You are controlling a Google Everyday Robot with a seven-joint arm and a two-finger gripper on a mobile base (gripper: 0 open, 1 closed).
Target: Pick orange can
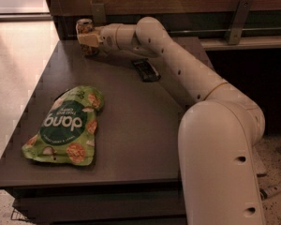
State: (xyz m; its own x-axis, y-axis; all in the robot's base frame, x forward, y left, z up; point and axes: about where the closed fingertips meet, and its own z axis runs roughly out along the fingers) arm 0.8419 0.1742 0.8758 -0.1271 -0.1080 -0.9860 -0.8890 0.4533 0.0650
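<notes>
The orange can stands upright at the far left back corner of the dark table. It has a silver top rim and an orange-brown patterned body. My gripper reaches in from the right at the can's height, and its pale tip overlaps the can's middle. The white arm stretches from the lower right across the table to it. The can's middle is hidden behind the gripper.
A green snack bag lies flat on the front left of the table. A small dark flat object lies under the arm near the back. A wooden wall with metal brackets runs behind the table.
</notes>
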